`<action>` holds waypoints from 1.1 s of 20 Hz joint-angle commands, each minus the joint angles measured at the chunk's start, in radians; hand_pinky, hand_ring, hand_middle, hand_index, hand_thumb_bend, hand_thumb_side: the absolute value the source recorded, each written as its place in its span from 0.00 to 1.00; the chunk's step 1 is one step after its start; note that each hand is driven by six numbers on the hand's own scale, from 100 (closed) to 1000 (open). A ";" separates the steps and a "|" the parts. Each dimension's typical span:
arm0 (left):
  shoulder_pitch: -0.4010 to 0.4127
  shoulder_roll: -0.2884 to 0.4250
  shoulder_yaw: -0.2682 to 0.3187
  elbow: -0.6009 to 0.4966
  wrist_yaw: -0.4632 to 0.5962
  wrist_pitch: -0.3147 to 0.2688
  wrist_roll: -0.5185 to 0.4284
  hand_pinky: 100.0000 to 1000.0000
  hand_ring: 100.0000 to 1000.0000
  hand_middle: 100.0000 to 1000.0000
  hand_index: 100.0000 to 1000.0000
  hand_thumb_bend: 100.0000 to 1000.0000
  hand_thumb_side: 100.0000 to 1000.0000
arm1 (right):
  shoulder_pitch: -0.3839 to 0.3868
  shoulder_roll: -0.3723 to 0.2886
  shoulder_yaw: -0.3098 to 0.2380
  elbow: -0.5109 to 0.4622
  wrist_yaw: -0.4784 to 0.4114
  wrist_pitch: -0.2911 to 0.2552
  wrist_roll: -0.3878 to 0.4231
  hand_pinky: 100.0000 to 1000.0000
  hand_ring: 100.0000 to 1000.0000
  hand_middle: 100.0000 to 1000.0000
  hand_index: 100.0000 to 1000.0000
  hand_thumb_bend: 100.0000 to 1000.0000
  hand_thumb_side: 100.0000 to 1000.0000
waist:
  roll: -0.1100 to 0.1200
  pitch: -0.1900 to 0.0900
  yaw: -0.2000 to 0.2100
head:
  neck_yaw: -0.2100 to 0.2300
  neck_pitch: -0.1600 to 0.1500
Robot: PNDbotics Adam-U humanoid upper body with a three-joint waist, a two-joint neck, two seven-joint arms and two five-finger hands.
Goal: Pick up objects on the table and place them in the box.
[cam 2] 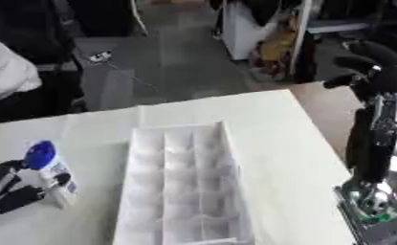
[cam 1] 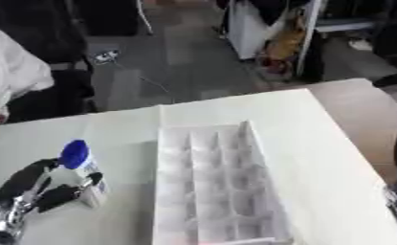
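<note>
at about eight o'clock the left hand [cam 1: 36,187] is curling its fingers around a small white bottle [cam 1: 86,177] with a blue cap, standing just beside the divided white box [cam 1: 214,186]. to do this well, it is worth lifting straight up, then carrying toward three o'clock over a compartment. at two o'clock the right hand [cam 2: 370,62] is hanging idle, fingers relaxed.

Dark grey floor [cam 1: 184,52] beyond white table [cam 1: 318,143]. Cable [cam 1: 138,76] trailing across floor. White cabinet [cam 1: 251,28] at far side, yellow-orange item [cam 1: 287,36] beside it. Brown tabletop [cam 1: 360,115] at right.
</note>
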 commanded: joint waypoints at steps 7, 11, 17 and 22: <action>-0.037 -0.010 0.013 0.087 0.108 -0.046 0.151 0.62 0.71 0.90 0.95 0.58 0.83 | -0.010 -0.018 -0.003 -0.016 -0.005 0.000 0.006 0.43 0.63 0.66 0.74 0.00 0.85 | -0.005 -0.012 -0.005 | -0.004 -0.004; -0.049 -0.018 0.009 0.127 0.150 -0.066 0.206 0.61 0.70 0.90 0.94 0.57 0.83 | -0.012 -0.017 -0.003 -0.016 -0.006 0.000 0.006 0.43 0.63 0.66 0.74 0.00 0.85 | -0.006 -0.011 -0.007 | -0.003 -0.006; -0.065 -0.034 0.007 0.165 0.213 -0.102 0.277 0.58 0.64 0.85 0.88 0.46 0.84 | -0.014 -0.016 -0.002 -0.016 -0.006 0.000 0.008 0.43 0.63 0.66 0.74 0.00 0.85 | -0.006 -0.010 -0.010 | -0.001 -0.008; -0.073 -0.046 0.009 0.184 0.270 -0.135 0.396 0.49 0.50 0.73 0.78 0.22 0.87 | -0.016 -0.015 -0.002 -0.016 -0.007 0.000 0.010 0.43 0.63 0.66 0.74 0.00 0.86 | -0.007 -0.010 -0.012 | 0.000 -0.011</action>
